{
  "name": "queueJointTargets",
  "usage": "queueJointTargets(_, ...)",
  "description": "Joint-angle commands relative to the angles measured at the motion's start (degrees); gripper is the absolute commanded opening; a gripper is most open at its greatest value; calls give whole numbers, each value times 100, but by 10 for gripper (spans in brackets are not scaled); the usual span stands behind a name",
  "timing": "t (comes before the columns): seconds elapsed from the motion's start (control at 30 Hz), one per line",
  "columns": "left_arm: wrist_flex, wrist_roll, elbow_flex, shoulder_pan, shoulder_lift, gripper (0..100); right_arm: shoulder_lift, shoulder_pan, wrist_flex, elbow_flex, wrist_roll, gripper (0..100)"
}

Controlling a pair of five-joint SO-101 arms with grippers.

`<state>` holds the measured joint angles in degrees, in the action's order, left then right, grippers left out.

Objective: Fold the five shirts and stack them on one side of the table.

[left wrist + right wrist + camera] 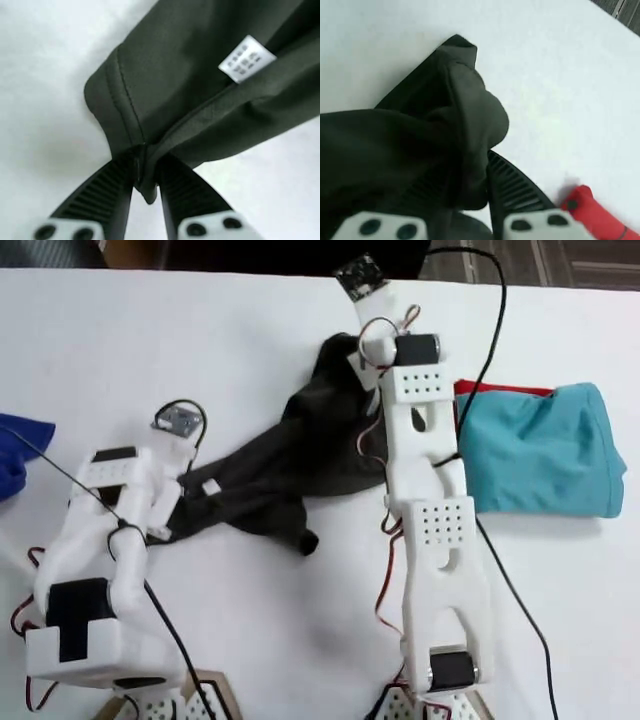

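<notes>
**A:** Which step is in hand?

**B:** Opening out the black shirt point(290, 460), I'd say, ahead of any fold. It lies crumpled and twisted on the table point(200, 330), just beside the teal shirt point(540, 450).

**A:** And the grippers?

**B:** Both have hold of it. The left gripper point(145, 172) is pinched tight on a hemmed corner at the end of the black shirt farthest from the teal shirt. A white tag point(246, 59) sits close by on the cloth. The right gripper point(475, 167) is clamped on a bunched fold at the end nearest the teal shirt, with cloth heaped over its fingers.

**A:** How far along is the job?

**B:** Early to middling, by my reckoning. The teal shirt looks folded and rests on a red shirt point(490, 390), so that seems to be the stack. A blue shirt point(20, 455) waits well apart from the teal shirt, beyond the black one.

**A:** What does the next move call for?

**B:** Drawing the two held ends apart until the twist comes out, then laying the cloth flat. The pull should be gentle, since either pinch could slip.
</notes>
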<state>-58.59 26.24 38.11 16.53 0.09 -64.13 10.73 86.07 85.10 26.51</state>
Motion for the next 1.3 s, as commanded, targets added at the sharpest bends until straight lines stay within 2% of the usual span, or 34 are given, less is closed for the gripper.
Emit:
queueJointTargets(0.0, 97, -18, 4, -62, -167, 26, 681, -75, 848, 598, 0, 108)
queueJointTargets(0.1, 97, -18, 4, -62, -167, 26, 866, -84, 1209, 633, -18, 265)
queueJointTargets(0.17, 97, -18, 4, -62, -167, 26, 945, -145, 1209, 633, -18, 326)
queueJointTargets(0.4, 97, -18, 4, -62, -167, 26, 1393, -163, 1235, 264, -387, 238)
queueJointTargets(0.67, 97, -9, 4, -62, -167, 26, 1569, -127, 1200, -2541, -431, 221)
queueJointTargets(0.83, 97, 0, 4, -62, -167, 26, 1675, -198, 1191, -3226, -422, 220)
queueJointTargets(0.97, 97, 9, 4, -62, -167, 26, 2281, -163, 1200, -3903, -369, 220)
queueJointTargets(1.27, 97, 18, -4, -62, -167, 26, 3802, 31, 998, -6655, -132, 220)
